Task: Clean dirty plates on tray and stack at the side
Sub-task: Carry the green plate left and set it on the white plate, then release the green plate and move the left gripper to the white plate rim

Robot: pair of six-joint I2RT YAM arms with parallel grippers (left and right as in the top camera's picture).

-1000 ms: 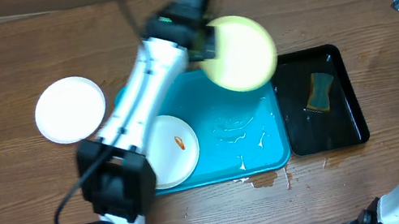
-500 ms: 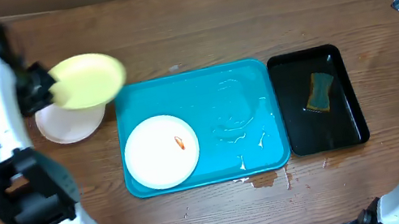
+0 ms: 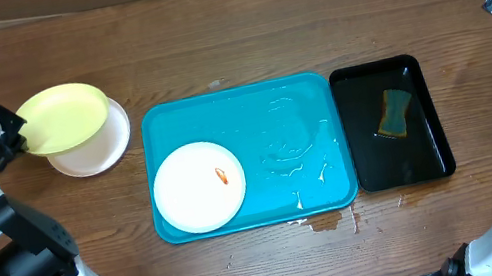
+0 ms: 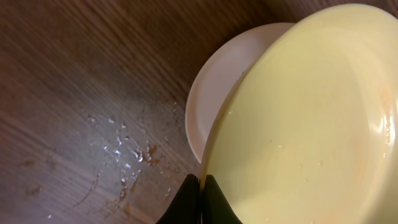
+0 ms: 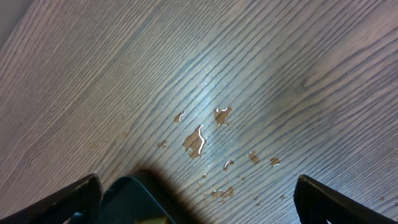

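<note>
Three plates show. The left gripper (image 4: 200, 191) is clamped on the rim of the yellow-green plate (image 3: 65, 117), holding it partly over a white plate (image 3: 97, 154) that lies near the counter's left edge, just beside the blue tray (image 3: 303, 174). The other white plate (image 3: 199, 187), with an orange smear, lies in the tray's near-left corner. The right gripper (image 5: 199, 196) stands with its jaws wide apart over the wet counter (image 5: 261, 74), holding nothing.

White plates (image 3: 196, 187) (image 3: 102, 153): two
Yellow-green plate (image 3: 65, 117): one
Turquoise tray (image 3: 286, 105): one
Black tray (image 3: 378, 167): one
Sponge (image 3: 393, 112): one
</note>
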